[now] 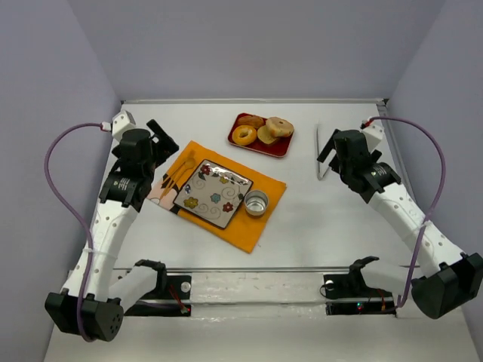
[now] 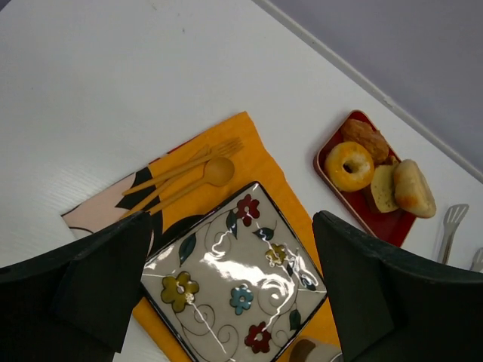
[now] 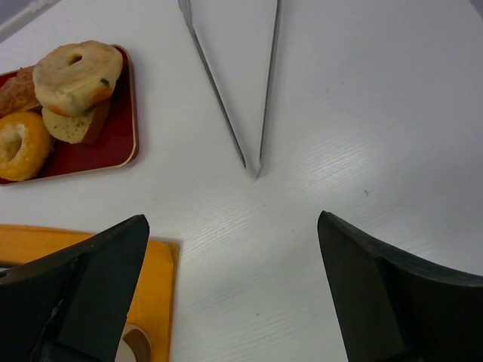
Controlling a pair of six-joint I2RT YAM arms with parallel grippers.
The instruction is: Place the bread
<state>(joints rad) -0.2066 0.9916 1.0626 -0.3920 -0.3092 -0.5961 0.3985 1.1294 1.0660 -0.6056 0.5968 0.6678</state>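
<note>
The bread (image 1: 280, 126), a pale-tan bun with a small centre hole, lies at the right end of the red tray (image 1: 278, 149) at the back of the table, leaning on a flat tan piece (image 1: 266, 135). It also shows in the right wrist view (image 3: 78, 77) and in the left wrist view (image 2: 413, 188). The flowered square plate (image 1: 213, 193) lies bare on an orange cloth (image 1: 249, 226). My left gripper (image 1: 162, 139) is open and empty, high over the table, off to the left and back of the plate. My right gripper (image 1: 328, 147) is open and empty over bare table (image 3: 232, 217), right of the tray.
A glossy yellow donut (image 1: 244, 135) and a brown roll (image 1: 251, 121) share the tray. Metal tongs (image 1: 323, 154) lie on the table by my right gripper (image 3: 226, 90). A small metal cup (image 1: 256, 203) stands beside the plate. A wooden fork and spoon (image 1: 175, 179) lie on the cloth's left.
</note>
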